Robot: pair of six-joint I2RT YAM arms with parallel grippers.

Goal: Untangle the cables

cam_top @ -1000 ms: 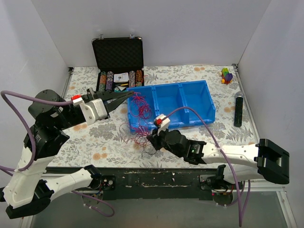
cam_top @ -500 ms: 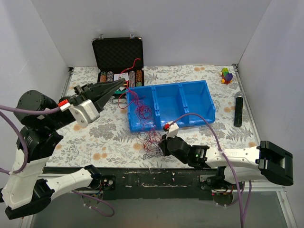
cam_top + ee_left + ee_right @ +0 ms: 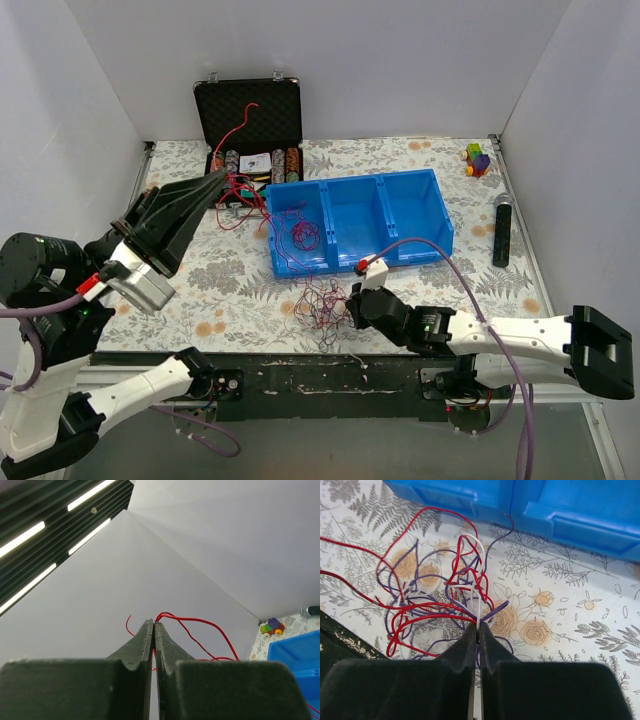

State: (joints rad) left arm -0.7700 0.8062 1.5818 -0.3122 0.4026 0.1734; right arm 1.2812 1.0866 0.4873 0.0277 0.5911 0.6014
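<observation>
The cables (image 3: 320,300) are a knot of thin red, purple and white strands on the flowered table, just in front of the blue bin (image 3: 436,210). My left gripper (image 3: 222,173) is raised high and shut on a red cable (image 3: 200,623), which runs from its tips (image 3: 153,623) down over the bin's left compartment to the knot. My right gripper (image 3: 346,306) is low at the knot's right side. Its tips (image 3: 478,626) are shut on white, purple and red strands of the knot (image 3: 440,587).
An open black case (image 3: 250,115) with poker chips stands behind the bin. Toy blocks (image 3: 477,158) and a black cylinder (image 3: 502,230) lie at the right. The bin's front wall (image 3: 570,525) is just beyond the knot. The table's near edge is close in front of it.
My left gripper rose and swung left, drawing the red cable up and out. My right gripper moved toward the near edge, dragging the knot away from the bin.
</observation>
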